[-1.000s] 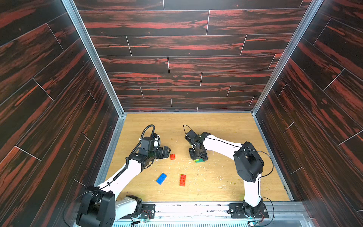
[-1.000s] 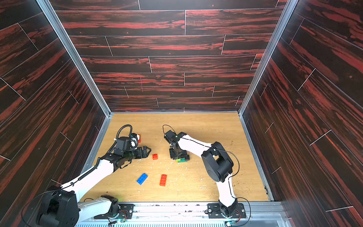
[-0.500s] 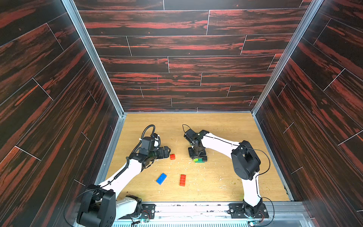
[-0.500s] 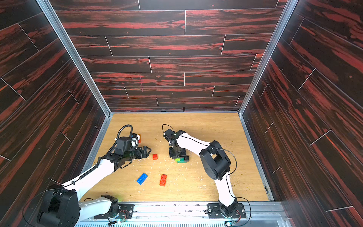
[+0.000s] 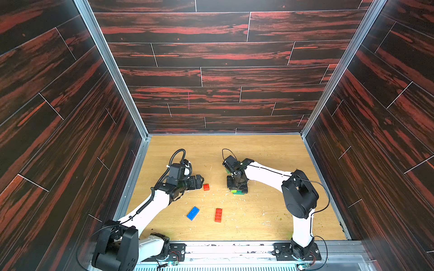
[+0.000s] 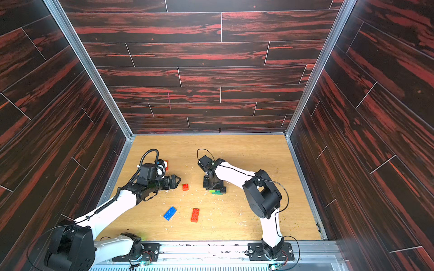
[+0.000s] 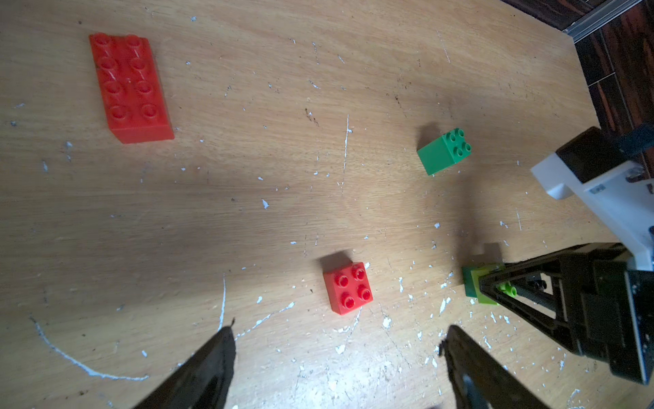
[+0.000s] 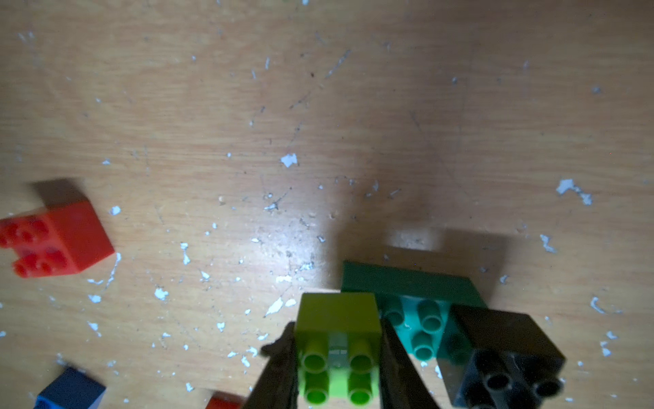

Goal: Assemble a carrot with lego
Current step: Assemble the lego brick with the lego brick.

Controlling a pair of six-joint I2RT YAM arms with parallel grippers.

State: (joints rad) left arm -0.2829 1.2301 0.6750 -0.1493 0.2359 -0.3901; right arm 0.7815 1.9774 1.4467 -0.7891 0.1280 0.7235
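**Right gripper clamped on the lime brick, left gripper open beside a red one**

The right gripper (image 8: 336, 357) is clenched on the lime brick (image 8: 338, 315), with one finger against each side of it. That brick sits toward one end of the teal bar (image 8: 407, 283). The black brick (image 8: 506, 347) sits at the other end, and bare teal studs show between the two. Whether the lime brick is pressed fully home cannot be told. This partly built carrot (image 5: 238, 192) lies near the middle of the wooden table (image 5: 270, 150), directly under the right wrist.

The left gripper (image 7: 336, 340) is released, its jaws wide and empty, low over the table. The small red brick (image 7: 348, 288) lies just ahead of its fingertips, not touching them.

The other bricks lie loose. The green square brick (image 7: 444, 152) stands stud-side up beside the right arm, on the far side of the carrot. The far red oblong brick (image 7: 131, 86) lies behind the left wrist, which mostly hides it in the top views. The blue oblong brick (image 5: 193, 213) and the near red oblong brick (image 5: 218, 215) lie close together but apart, toward the front edge.
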